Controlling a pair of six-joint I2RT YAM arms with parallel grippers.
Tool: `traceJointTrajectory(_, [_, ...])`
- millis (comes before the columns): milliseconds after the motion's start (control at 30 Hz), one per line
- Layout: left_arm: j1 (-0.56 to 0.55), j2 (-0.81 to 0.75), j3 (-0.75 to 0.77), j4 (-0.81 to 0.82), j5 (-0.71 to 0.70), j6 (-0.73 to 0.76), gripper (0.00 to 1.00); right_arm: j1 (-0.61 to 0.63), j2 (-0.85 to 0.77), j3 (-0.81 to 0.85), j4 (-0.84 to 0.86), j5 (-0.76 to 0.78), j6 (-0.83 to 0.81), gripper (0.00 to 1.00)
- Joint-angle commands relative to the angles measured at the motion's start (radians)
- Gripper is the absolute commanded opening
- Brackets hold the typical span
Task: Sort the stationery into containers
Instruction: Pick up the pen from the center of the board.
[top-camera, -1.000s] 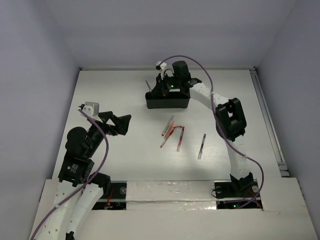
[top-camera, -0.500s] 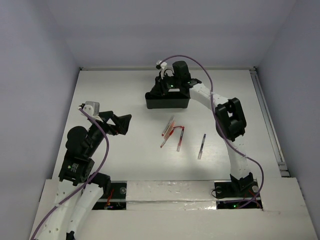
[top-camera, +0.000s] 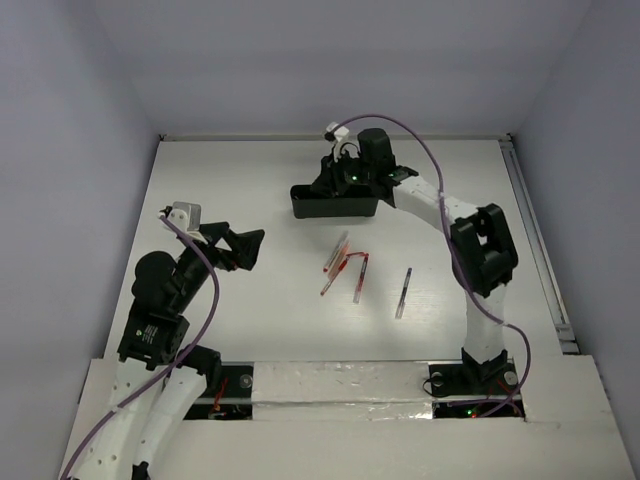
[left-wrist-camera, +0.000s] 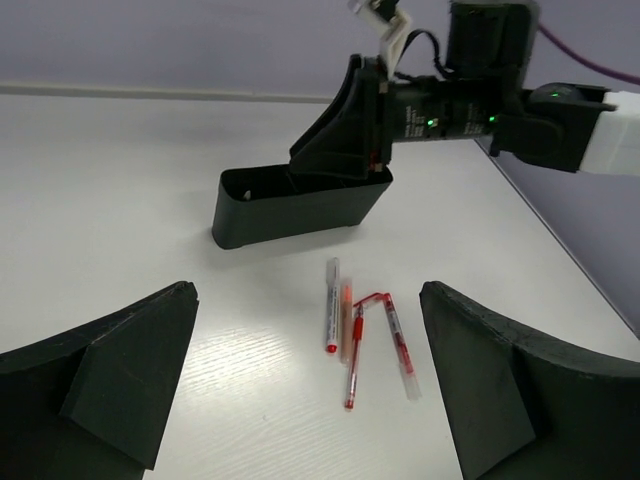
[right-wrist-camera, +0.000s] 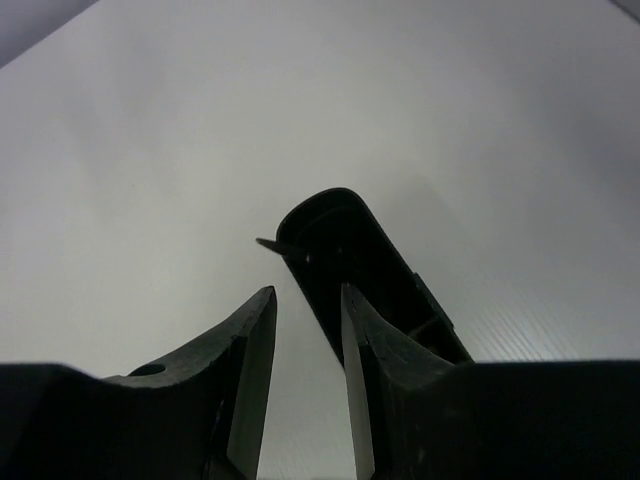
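The tray (right-wrist-camera: 370, 280) lay directly beneath my right gripper (right-wrist-camera: 307, 292), with a thin dark tip, probably the scissors (right-wrist-camera: 268, 243), poking out at its far end. My jaws had gone from nearly shut a second earlier to parted, with nothing between them, so I judged that item dropped in. The pens (top-camera: 360, 277) lay well back toward my base, unsorted.
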Motion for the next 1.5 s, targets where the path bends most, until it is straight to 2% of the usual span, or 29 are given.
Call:
traceJointTrajectory(0, [0.005, 0.021, -0.009, 0.063, 0.050, 0.002, 0.92, 0.002, -0.184, -0.079, 0.144, 0.116, 0.054, 0.37])
traceJointTrajectory(200, [0.005, 0.067, -0.017, 0.073, 0.113, -0.006, 0.83, 0.002, -0.423, -0.361, 0.204, 0.261, 0.208, 0.27])
traceJointTrajectory(333, [0.005, 0.110, -0.032, 0.123, 0.260, -0.044, 0.82, 0.002, -0.575, -0.562, 0.233, 0.318, 0.295, 0.21])
traceJointTrajectory(433, [0.005, 0.141, -0.043, 0.162, 0.318, -0.071, 0.84, 0.002, -0.694, -0.674, 0.195, 0.370, 0.330, 0.21])
traceJointTrajectory(567, [-0.006, 0.127, -0.054, 0.159, 0.282, -0.105, 0.88, 0.002, -0.819, -0.754, 0.064, 0.445, 0.340, 0.24])
traceJointTrajectory(667, [-0.054, 0.133, -0.075, 0.185, 0.276, -0.139, 0.90, 0.002, -0.874, -0.799, -0.036, 0.505, 0.338, 0.29])
traceJointTrajectory(800, [-0.197, 0.170, -0.115, 0.267, 0.204, -0.220, 0.90, 0.002, -0.911, -0.832, -0.130, 0.612, 0.353, 0.34])
traceJointTrajectory(900, [-0.326, 0.219, -0.120, 0.290, 0.119, -0.237, 0.89, 0.002, -0.916, -0.832, -0.233, 0.761, 0.393, 0.45])
traceJointTrajectory(933, [-0.357, 0.233, -0.115, 0.288, 0.066, -0.237, 0.89, 0.002, -0.905, -0.828, -0.269, 0.860, 0.402, 0.48])
traceJointTrajectory(1033, [-0.455, 0.279, -0.104, 0.287, -0.034, -0.228, 0.89, -0.007, -0.830, -0.814, -0.362, 0.976, 0.439, 0.47])
traceJointTrajectory(1167, [-0.539, 0.334, -0.101, 0.284, -0.140, -0.220, 0.89, -0.018, -0.758, -0.820, -0.397, 0.965, 0.488, 0.45])
traceJointTrajectory(1333, [-0.640, 0.382, -0.118, 0.316, -0.247, -0.196, 0.94, -0.039, -0.677, -0.811, -0.431, 0.956, 0.505, 0.45])
traceJointTrajectory(1467, [-0.665, 0.368, -0.159, 0.380, -0.310, -0.173, 0.99, -0.049, -0.652, -0.806, -0.437, 0.928, 0.511, 0.45])
